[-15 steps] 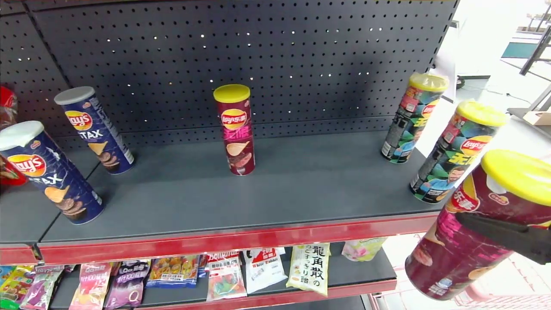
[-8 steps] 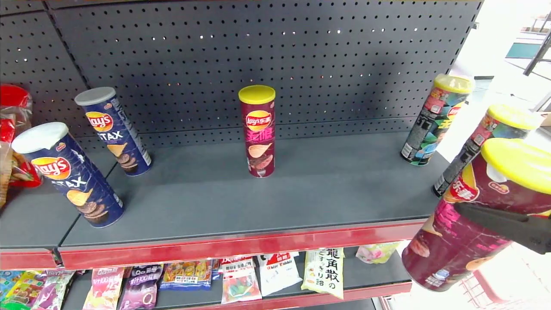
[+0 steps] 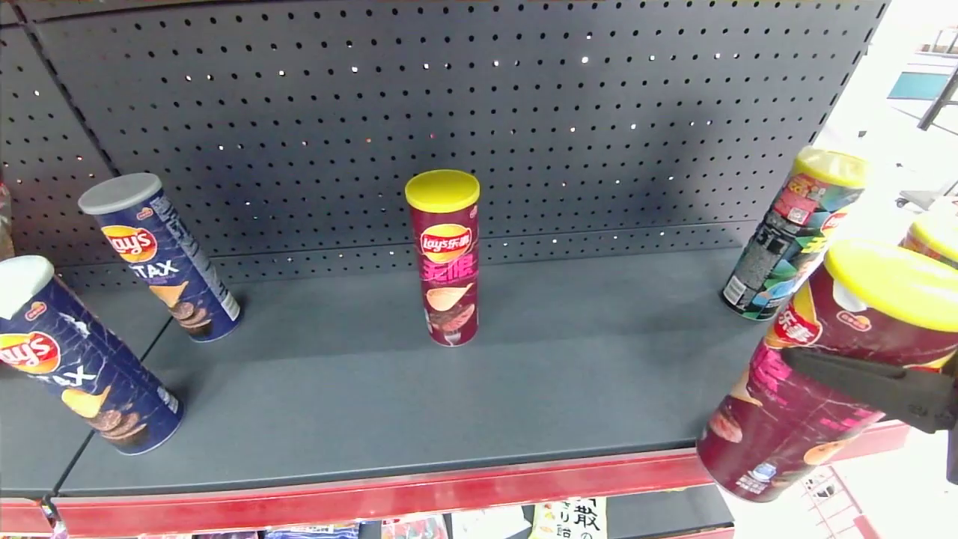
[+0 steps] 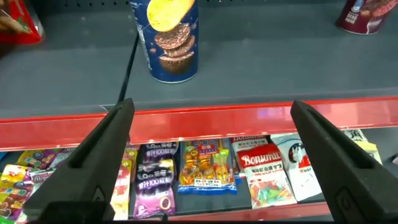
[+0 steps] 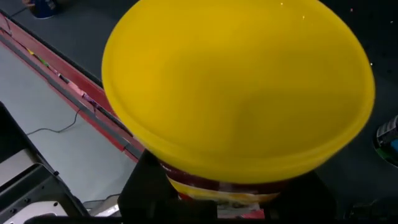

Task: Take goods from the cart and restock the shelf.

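While right end effector (image 3: 858,370) grips it, maroon can (image 3: 778,423) tilts

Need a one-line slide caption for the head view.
Restocking: right pincer holds a tilted maroon chip can by the shelf front's right end; a matching can stands upright mid-shelf.

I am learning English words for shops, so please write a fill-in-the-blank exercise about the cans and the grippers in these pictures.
1. The right gripper holds a maroon can with a ____ lid.
2. A second maroon can stands upright on the shelf, right of ____ blue cans.
3. The left gripper is ____, not shut.
Missing words: yellow, two, open.
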### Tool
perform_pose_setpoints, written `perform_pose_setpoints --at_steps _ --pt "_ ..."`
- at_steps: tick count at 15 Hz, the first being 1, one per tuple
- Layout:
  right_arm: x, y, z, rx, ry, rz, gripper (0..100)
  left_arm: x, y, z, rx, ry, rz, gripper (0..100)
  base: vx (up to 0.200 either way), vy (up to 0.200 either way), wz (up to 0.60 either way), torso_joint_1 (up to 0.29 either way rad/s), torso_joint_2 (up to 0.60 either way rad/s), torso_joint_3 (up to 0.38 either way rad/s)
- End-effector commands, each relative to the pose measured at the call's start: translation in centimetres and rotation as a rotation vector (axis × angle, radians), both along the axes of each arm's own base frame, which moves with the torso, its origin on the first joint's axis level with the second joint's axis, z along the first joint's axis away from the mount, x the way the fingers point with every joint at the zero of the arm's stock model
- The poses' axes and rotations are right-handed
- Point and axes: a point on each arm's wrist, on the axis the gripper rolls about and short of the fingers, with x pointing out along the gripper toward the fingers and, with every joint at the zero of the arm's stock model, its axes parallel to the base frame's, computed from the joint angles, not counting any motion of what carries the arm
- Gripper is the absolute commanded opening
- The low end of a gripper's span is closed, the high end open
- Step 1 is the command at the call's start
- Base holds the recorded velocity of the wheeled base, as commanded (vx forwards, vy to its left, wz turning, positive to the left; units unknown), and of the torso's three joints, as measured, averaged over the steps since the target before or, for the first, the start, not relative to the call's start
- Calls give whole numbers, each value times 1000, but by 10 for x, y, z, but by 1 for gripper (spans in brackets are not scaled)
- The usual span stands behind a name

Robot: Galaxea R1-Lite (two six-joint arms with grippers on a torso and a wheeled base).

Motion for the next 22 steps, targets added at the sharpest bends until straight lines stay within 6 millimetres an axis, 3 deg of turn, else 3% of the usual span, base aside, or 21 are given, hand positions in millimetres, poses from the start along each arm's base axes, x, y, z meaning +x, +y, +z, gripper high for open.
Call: perform_pose_setpoints --at_steps 1,8,12,17,18,19,20,21,22 --pt "2 1 2 3 -4 1 0 0 0 0 -1 0 0 100 0 0 0 0 0 0" --pt "5 5 6 2 -8 16 0 2 0 1 1 28 -6 100 0 0 0 0 0 0" --pt "9 9 9 3 -7 28 0 3 -3 3 87 12 -163 100 0 0 0 0 0 0" --pt "11 10 20 16 -38 15 0 3 -3 4 88 16 -181 100 0 0 0 0 0 0" --pt "10 10 18 15 -30 15 0 5 -3 34 31 12 -178 100 0 0 0 0 0 0" --pt "9 9 16 14 -25 14 0 21 -3 77 -45 57 -146 100 0 0 0 0 0 0" --pt "8 9 11 10 -13 16 0 58 -3 153 -158 59 -135 100 0 0 0 0 0 0" --pt "7 8 10 9 -10 16 0 80 -7 172 -147 92 -222 100 0 0 0 0 0 0" --pt "7 8 9 7 -8 16 0 91 -13 170 -98 127 -345 100 0 0 0 0 0 0"
